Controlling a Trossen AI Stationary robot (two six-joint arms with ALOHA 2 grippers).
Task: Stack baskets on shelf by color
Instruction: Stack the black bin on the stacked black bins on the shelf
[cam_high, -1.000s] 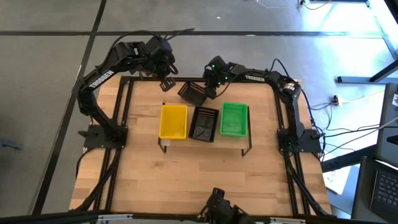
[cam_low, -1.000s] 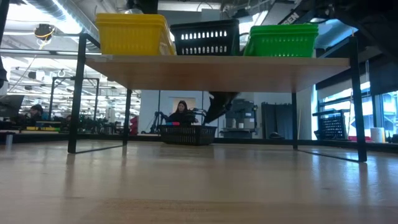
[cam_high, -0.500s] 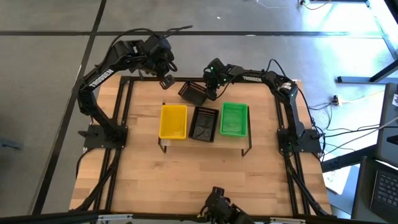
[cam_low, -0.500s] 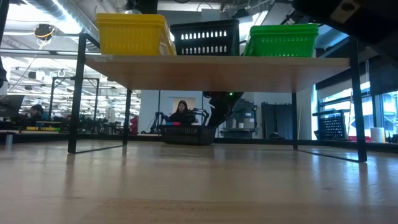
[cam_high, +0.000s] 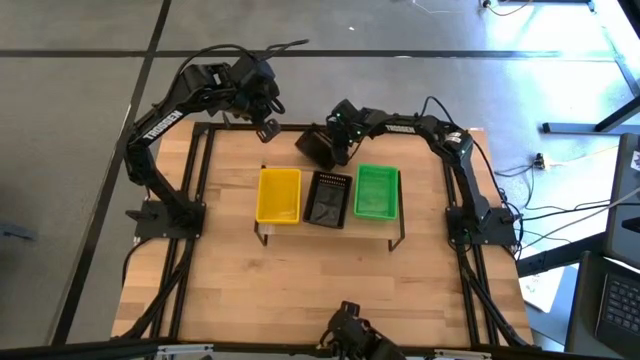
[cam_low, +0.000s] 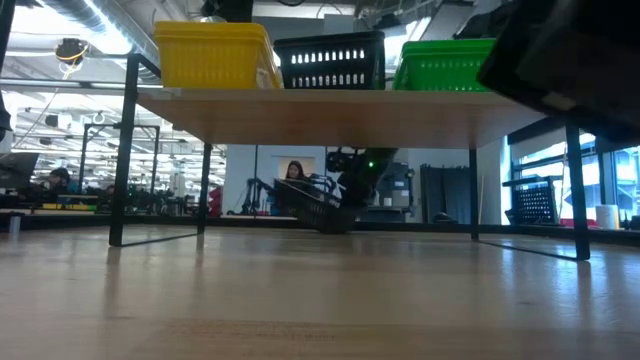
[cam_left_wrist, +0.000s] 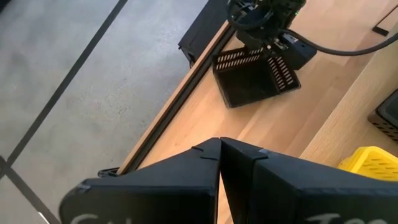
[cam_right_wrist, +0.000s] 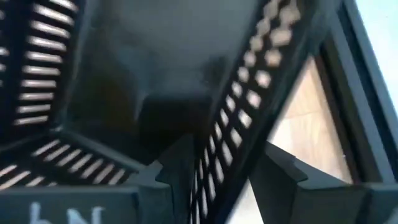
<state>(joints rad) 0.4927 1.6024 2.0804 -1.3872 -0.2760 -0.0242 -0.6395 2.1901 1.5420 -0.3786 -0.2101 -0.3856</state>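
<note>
A yellow basket (cam_high: 278, 194), a black basket (cam_high: 328, 198) and a green basket (cam_high: 376, 190) stand side by side on the light-wood shelf (cam_high: 392, 222). A second black basket (cam_high: 316, 148) sits tilted on the table behind the shelf. It also shows in the low view (cam_low: 318, 208) and the left wrist view (cam_left_wrist: 252, 78). My right gripper (cam_high: 338, 138) is part open around its wall. My left gripper (cam_high: 268, 128) hovers shut and empty at the table's far edge, left of that basket. My right gripper straddles one slotted side wall of the loose black basket, one finger (cam_right_wrist: 177, 171) inside the basket and the other (cam_right_wrist: 283, 171) outside. The fingers slant down from the far right. The basket is tipped, its lower edge (cam_low: 335, 226) at the table.
The shelf stands mid-table on thin black legs (cam_low: 120, 150). Black rails (cam_high: 205, 160) frame the wooden tabletop. Bare wood lies in front of the shelf (cam_high: 320, 290). People and benches show in the room beyond (cam_low: 292, 178).
My right gripper has come down a little and turned at the loose black basket. The basket, flat on the table before, is now tipped, one side raised and the other down.
</note>
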